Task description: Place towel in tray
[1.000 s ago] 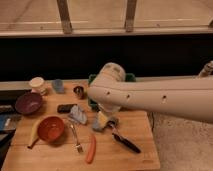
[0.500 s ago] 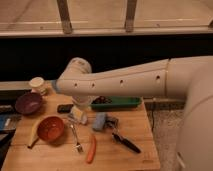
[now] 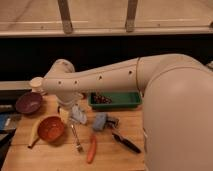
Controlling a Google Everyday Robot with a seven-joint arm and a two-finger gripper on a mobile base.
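The towel [image 3: 79, 115], a small pale grey-blue cloth, lies on the wooden table [image 3: 55, 157] between the orange bowl and a blue-grey block. The green tray [image 3: 131, 101] stands behind it at the table's back edge, with small dark and red things inside. My white arm reaches in from the right across the middle of the view. Its gripper [image 3: 69, 108] hangs down at the arm's left end, just left of and above the towel. The gripper is open and holds nothing, and the arm hides most of it.
An orange bowl [image 3: 50, 128] and a banana [image 3: 34, 136] sit at the front left. A purple bowl [image 3: 28, 102] and a white cup [image 3: 36, 83] are further back. A fork [image 3: 76, 136], a carrot [image 3: 91, 148], a blue-grey block [image 3: 101, 121] and a black-handled tool [image 3: 125, 142] lie nearby.
My arm has swung left across the table and come closer to the camera. The gripper is still well above the table. The objects on the table stay where they were.
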